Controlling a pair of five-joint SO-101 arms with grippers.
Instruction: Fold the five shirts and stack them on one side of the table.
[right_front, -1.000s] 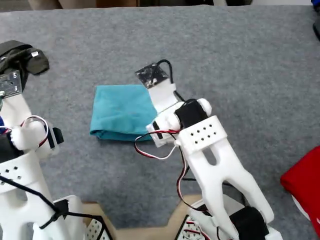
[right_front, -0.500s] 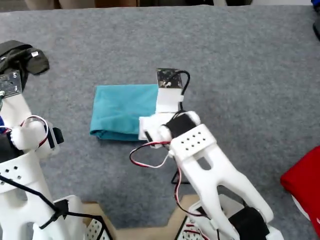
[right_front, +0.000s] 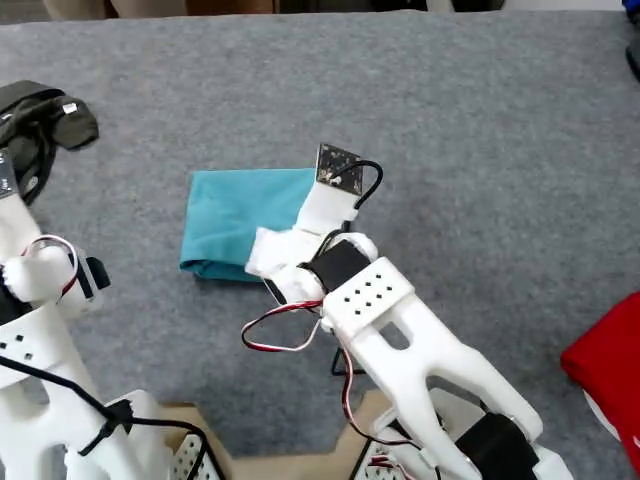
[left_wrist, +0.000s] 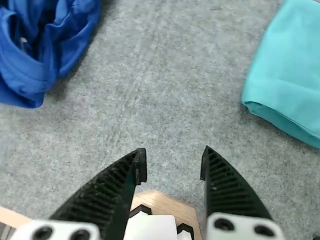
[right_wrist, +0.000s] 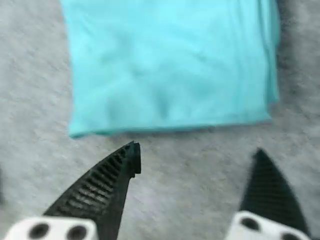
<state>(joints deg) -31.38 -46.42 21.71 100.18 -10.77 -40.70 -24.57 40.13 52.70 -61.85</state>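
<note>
Teal shirt (right_front: 235, 225) (edge beneath right arm (right_front: 400, 320))

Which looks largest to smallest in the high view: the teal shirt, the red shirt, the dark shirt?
Largest: teal shirt.
Then red shirt and dark shirt: similar visible patches, both cut by the picture's edge, so unranked.
</note>
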